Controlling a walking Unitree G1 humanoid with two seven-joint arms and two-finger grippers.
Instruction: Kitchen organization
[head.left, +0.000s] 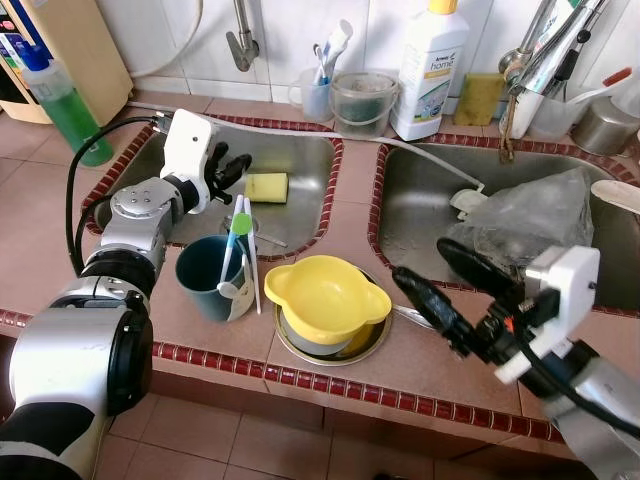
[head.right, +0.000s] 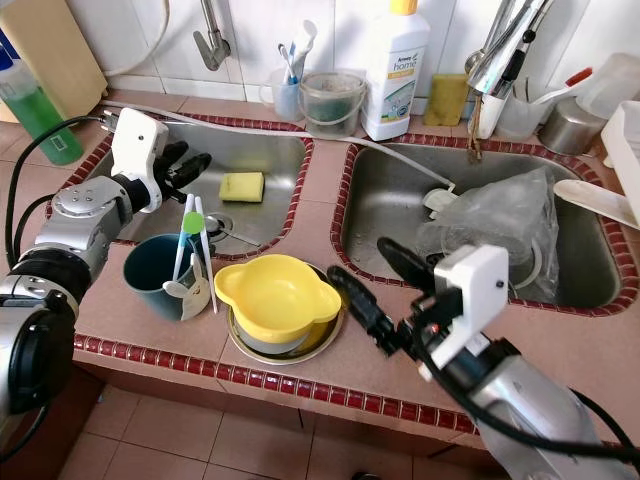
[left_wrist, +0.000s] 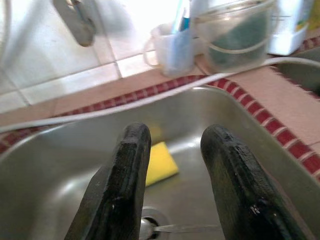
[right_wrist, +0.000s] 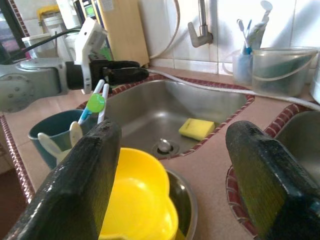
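Left eye view: a tiled tabletop (head.left: 340, 235) held 2 steel sinks. At 9 o'clock, the left gripper (head.left: 230, 168) hovered over the left sink (head.left: 300, 190), its fingers a little apart and holding nothing. A yellow sponge (head.left: 266, 187) lay in that sink at 12 o'clock from a dark teal cup (head.left: 205, 277) holding white utensils (head.left: 238, 255) with a green tip. Just beside the cup, toward 3 o'clock, a yellow bowl (head.left: 325, 293) sat in a steel dish (head.left: 365, 343).

Right eye view: at 5 o'clock, the right gripper (head.right: 385, 285) hung over the tabletop between the bowl and the right sink (head.right: 380, 215), fingers spread wide and empty. A crumpled clear plastic bag (head.right: 500, 220) lay in part of that sink. A white detergent bottle (head.right: 395, 70) stood by the wall at 12 o'clock.

Left wrist view: 2 black fingers (left_wrist: 125, 175) stood slightly apart above the steel basin, the sponge showing between them.

Right wrist view: 2 widely parted fingers (right_wrist: 75, 180) framed the yellow bowl and the sponge, with the cup outside the left finger.
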